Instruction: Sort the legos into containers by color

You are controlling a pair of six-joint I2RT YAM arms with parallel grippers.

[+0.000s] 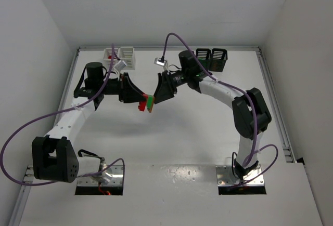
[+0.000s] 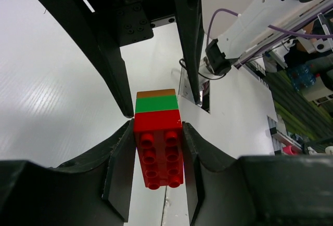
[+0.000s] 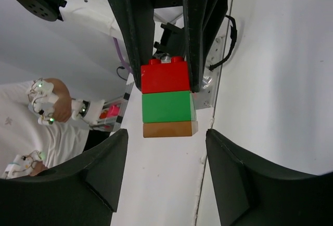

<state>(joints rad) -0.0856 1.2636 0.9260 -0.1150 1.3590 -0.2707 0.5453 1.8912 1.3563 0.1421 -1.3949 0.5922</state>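
Observation:
A joined chunk of legos hangs above the middle of the table: a red brick, a green brick and a thin brown plate. My left gripper is shut on the red brick, one pad on each side. My right gripper faces the brown end, open, its fingers apart from the stack on both sides. From above, the stack sits between the left gripper and the right gripper. Two white containers stand back left, two black containers back right.
Purple cables loop over both arms. The arm base plates are at the near table edge. Metal rails run along the table's right side. A person's hands show beyond the table in the right wrist view.

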